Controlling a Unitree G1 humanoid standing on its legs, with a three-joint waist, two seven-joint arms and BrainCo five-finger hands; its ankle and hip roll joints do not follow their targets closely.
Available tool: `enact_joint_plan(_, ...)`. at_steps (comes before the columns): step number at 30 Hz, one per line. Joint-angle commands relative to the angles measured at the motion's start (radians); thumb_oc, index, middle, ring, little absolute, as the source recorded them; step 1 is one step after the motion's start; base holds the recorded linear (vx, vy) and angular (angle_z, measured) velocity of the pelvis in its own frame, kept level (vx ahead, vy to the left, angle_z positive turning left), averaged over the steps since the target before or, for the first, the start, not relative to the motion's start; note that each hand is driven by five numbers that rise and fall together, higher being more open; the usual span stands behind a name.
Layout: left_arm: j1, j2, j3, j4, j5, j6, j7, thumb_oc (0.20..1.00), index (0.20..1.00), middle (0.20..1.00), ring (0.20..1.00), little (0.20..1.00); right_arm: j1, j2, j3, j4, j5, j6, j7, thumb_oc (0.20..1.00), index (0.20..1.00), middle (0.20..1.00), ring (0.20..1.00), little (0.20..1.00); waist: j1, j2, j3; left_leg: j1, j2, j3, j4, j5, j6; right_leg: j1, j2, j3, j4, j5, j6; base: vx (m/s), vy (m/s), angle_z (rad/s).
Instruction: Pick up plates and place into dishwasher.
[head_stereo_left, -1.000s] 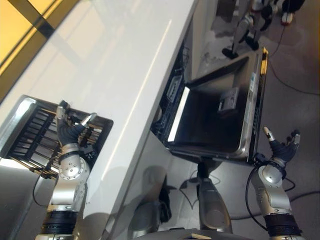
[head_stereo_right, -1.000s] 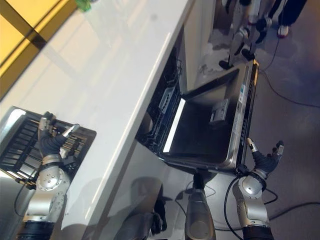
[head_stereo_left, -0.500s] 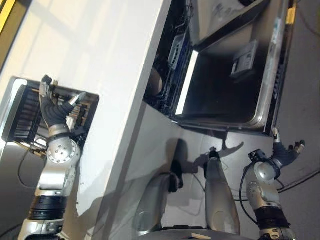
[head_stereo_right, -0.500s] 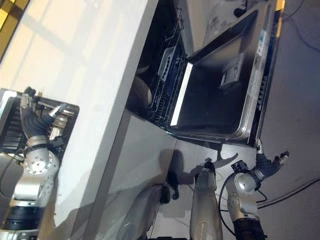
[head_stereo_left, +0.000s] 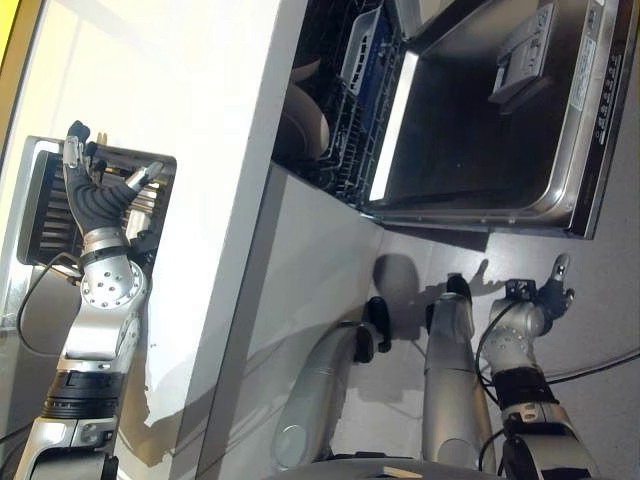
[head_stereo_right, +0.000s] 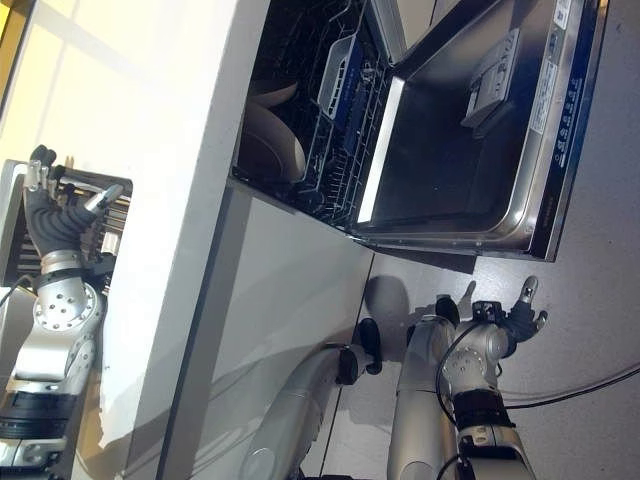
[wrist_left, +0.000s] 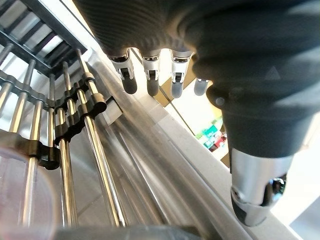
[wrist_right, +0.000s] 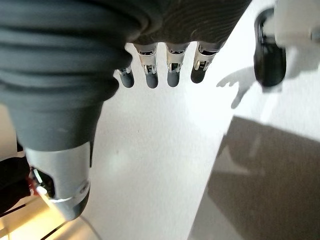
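A dark dish rack (head_stereo_left: 45, 200) with metal rods (wrist_left: 95, 150) sits on the white counter (head_stereo_left: 200, 110) at the left. My left hand (head_stereo_left: 97, 200) hovers over it, open, its fingers (wrist_left: 152, 82) straight and holding nothing. To the right the dishwasher stands open with its steel door (head_stereo_left: 480, 130) folded down. Beige plates (head_stereo_left: 300, 125) stand in its lower rack (head_stereo_left: 345, 150). Low by the floor, below the door's front corner, my right hand (head_stereo_left: 550, 295) is open and empty, its fingers (wrist_right: 172, 75) spread over the pale floor.
A pale cutlery basket (head_stereo_left: 360, 55) sits in the dishwasher's rack beside the plates. The counter's white front panel (head_stereo_left: 290, 290) drops down between the two arms. The open door juts out into the floor space on the right.
The camera has tilted down and closer, shifting the whole picture. My right hand has dropped lower, from beside the door's corner to below it. My left hand stays over the dish rack.
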Motion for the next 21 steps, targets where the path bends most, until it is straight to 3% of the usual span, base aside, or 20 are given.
enact_joint_plan(1,0.023,-0.21,-0.281,-0.096,0.027,-0.044,-0.058,1.0,1.0,1.0,1.0,1.0,-0.11,-0.083,-0.016,-0.062,-0.01,-0.009,0.077,1.0,1.0,1.0,1.0,1.0,-0.051,0.119,0.083,-0.058,-0.015,-0.017,0.067,0.017,0.041,-0.037,-0.004,-0.035,0.137,-0.036,-0.086,0.0,0.0,0.0)
enact_joint_plan(3,0.026,-0.204,-0.281,-0.099,0.025,-0.045,-0.072,1.0,1.0,1.0,1.0,1.0,-0.15,-0.106,-0.007,-0.06,0.028,0.029,0.17,1.0,1.0,1.0,1.0,1.0,-0.043,0.122,0.083,-0.074,-0.018,-0.017,0.079,0.015,0.04,-0.049,-0.003,-0.032,0.146,-0.037,-0.086,0.01,-0.037,0.02)
enact_joint_plan(6,0.033,-0.203,-0.278,-0.097,0.027,-0.056,-0.081,1.0,1.0,1.0,1.0,1.0,-0.18,-0.127,0.009,-0.099,-0.072,0.039,0.258,1.0,1.0,1.0,1.0,1.0,-0.039,0.124,0.083,-0.094,-0.02,-0.019,0.089,0.015,0.039,-0.066,0.001,-0.034,0.153,-0.038,-0.084,0.0,-0.04,0.03)
enact_joint_plan(14,0.069,-0.214,-0.251,-0.079,0.032,-0.076,-0.076,1.0,1.0,1.0,1.0,1.0,-0.214,-0.167,0.039,-0.347,-0.261,0.0,0.415,1.0,1.0,1.0,1.0,1.0,-0.041,0.106,0.083,-0.097,0.0,-0.017,0.059,0.039,0.028,-0.067,0.013,-0.057,0.11,-0.014,-0.069,0.01,-0.001,-0.01)
enact_joint_plan(16,0.075,-0.212,-0.242,-0.079,0.027,-0.08,-0.08,1.0,1.0,1.0,1.0,1.0,-0.217,-0.176,0.038,-0.382,-0.279,0.025,0.452,1.0,1.0,1.0,1.0,1.0,-0.041,0.103,0.083,-0.093,0.001,-0.018,0.052,0.042,0.025,-0.063,0.016,-0.059,0.104,-0.012,-0.069,0.01,0.009,-0.05)
enact_joint_plan(21,0.09,-0.189,-0.194,-0.08,-0.009,-0.075,-0.121,1.0,1.0,1.0,1.0,1.0,-0.201,-0.225,0.116,-0.495,-0.372,0.211,0.705,1.0,1.0,1.0,1.0,1.0,-0.036,0.072,0.083,-0.073,0.016,-0.027,0.037,0.055,0.011,-0.03,0.021,-0.069,0.078,-0.002,-0.069,0.01,-0.024,-0.06)
